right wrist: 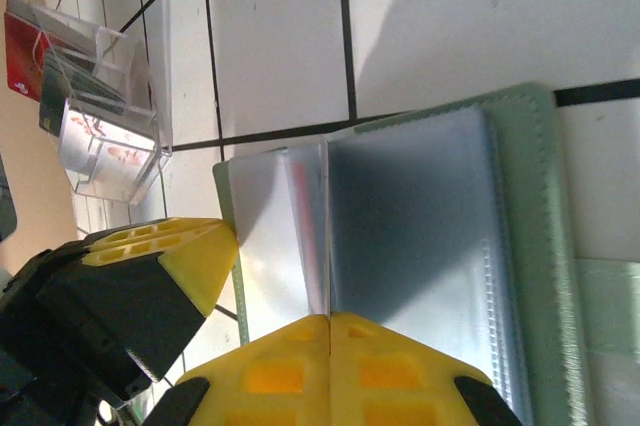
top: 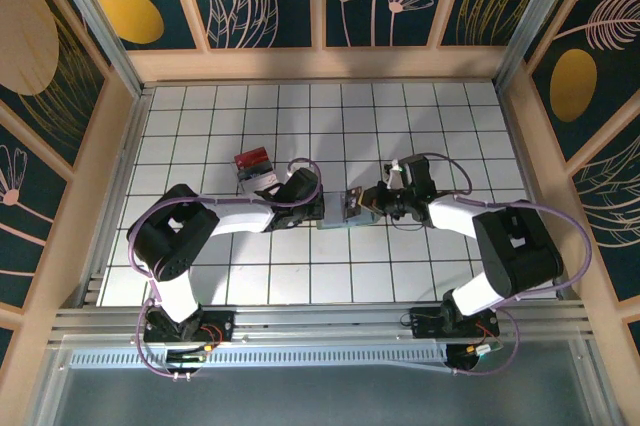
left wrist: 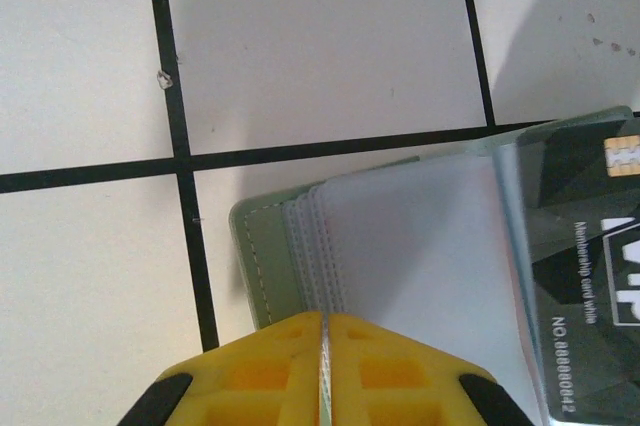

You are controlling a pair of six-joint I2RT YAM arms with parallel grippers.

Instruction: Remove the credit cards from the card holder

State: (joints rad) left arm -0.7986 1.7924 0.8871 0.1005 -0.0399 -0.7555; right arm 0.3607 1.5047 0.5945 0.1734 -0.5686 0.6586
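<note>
From above, the card holder (top: 350, 208) lies near the middle of the tiled table (top: 400, 116), between the two arms. The left gripper (top: 322, 210) reaches it from the left and the right gripper (top: 372, 204) from the right, both low over it. From this height the set of either pair of jaws cannot be made out. A clear box (top: 255, 166) with red contents stands just behind the left arm's wrist, toward the far-left side of the table.

At the left wrist, the left gripper (left wrist: 322, 321) has its yellow fingers pressed together on a thin, pale leaf edge that runs up between them. Beyond them the card holder (left wrist: 270, 256) lies open on the white tiles, with a green stitched border and stacked clear sleeves (left wrist: 420, 246). At the right, a dark credit card (left wrist: 580, 246) with a gold chip and white lettering sits behind clear plastic.

At the right wrist, the right gripper (right wrist: 330, 321) has its fingers closed on an upright clear leaf of the card holder (right wrist: 540, 246), whose green border lies flat to the right. A yellow finger (right wrist: 170, 261) of the left gripper touches the holder's left edge. The clear box (right wrist: 100, 116) stands at the upper left, apart from the holder.
</note>
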